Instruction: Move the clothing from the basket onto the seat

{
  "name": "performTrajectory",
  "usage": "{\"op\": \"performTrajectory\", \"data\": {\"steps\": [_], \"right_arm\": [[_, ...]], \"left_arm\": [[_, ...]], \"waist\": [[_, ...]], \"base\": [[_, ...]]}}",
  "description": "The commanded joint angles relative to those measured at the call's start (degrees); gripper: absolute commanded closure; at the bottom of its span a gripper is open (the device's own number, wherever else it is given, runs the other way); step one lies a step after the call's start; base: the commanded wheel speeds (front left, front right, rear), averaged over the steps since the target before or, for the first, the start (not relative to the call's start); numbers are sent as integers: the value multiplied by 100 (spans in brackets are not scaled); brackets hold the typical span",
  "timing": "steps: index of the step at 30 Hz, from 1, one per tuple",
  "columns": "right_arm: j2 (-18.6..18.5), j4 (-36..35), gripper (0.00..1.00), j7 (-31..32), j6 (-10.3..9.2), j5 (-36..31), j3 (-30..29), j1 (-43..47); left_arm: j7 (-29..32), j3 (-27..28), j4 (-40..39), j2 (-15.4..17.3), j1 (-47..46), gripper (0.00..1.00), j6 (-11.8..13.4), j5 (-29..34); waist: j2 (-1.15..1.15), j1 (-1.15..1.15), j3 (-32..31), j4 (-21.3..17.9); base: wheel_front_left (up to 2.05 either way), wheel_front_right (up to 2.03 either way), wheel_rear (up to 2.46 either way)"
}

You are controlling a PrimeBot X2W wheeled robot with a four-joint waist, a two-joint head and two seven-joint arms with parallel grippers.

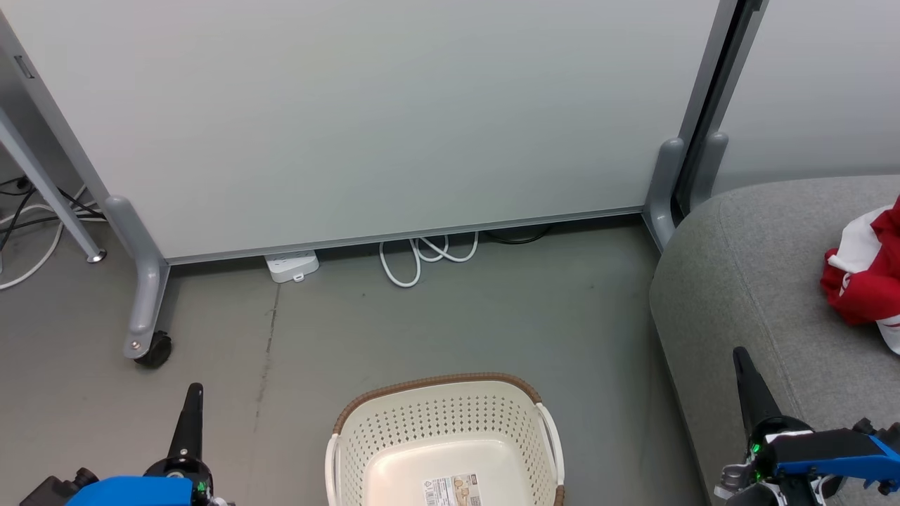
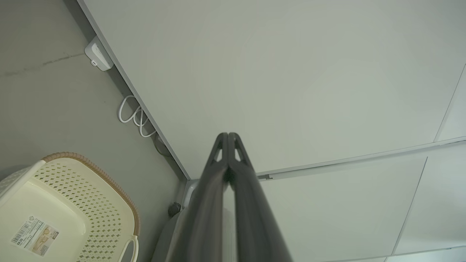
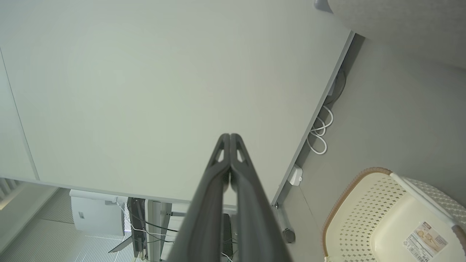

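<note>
The cream perforated basket (image 1: 443,436) with a brown rim stands on the floor at the bottom centre, holding nothing but a label on its bottom; it also appears as the basket (image 2: 69,207) and the basket (image 3: 393,218) in the wrist views. Red and white clothing (image 1: 865,274) lies bunched on the grey seat (image 1: 752,281) at the right edge. My left gripper (image 1: 195,391) is shut and holds nothing, to the left of the basket, with its tips (image 2: 228,135) pressed together. My right gripper (image 1: 740,354) is shut over the seat's front edge, tips (image 3: 230,136) together, holding nothing.
A pale partition panel (image 1: 365,119) on grey wheeled legs (image 1: 144,309) stands behind the basket. A white power strip (image 1: 292,266) and looped white cable (image 1: 422,256) lie at its foot. More cables (image 1: 28,218) run on the floor at far left.
</note>
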Motion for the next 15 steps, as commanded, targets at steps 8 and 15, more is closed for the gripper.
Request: {"op": "performTrajectory", "data": {"steps": [8, 15], "right_arm": [[-6, 34, 100, 60, 0, 529, -32, -175], [-6, 65, 100, 87, 0, 865, -47, -216]], "left_arm": [[139, 127, -99, 13, -152, 100, -29, -430], [214, 182, -127, 4, -179, 100, -30, -697]], "waist": [[0, 0, 17, -19], [0, 0, 30, -33]], "base": [[0, 0, 0], [0, 0, 0]]}}
